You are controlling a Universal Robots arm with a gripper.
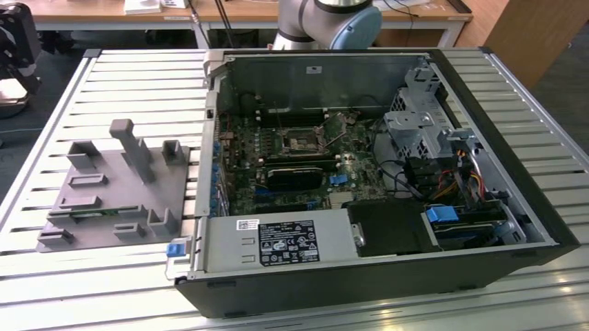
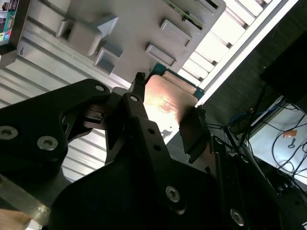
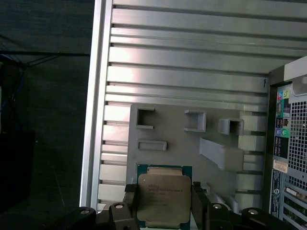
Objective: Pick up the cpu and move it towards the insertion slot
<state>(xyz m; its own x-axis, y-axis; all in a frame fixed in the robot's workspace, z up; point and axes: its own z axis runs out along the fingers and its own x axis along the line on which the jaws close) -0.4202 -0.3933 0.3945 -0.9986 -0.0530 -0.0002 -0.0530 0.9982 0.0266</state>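
We find the insertion slot (image 1: 302, 143) on the motherboard (image 1: 243, 172) inside the open computer case (image 1: 318, 76). The fingers of our gripper (image 3: 164, 190) clamp the cpu (image 3: 163, 201) by opposite edges, near the edge of the grey fixture (image 3: 182, 143), with the slatted table (image 3: 182, 62) open alongside.

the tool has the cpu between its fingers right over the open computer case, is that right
Not quite. The tool does have the cpu between its fingers, but over the grey fixture plate on the slatted table, not over the open computer case. The first wrist view shows this, with the case off to one side.
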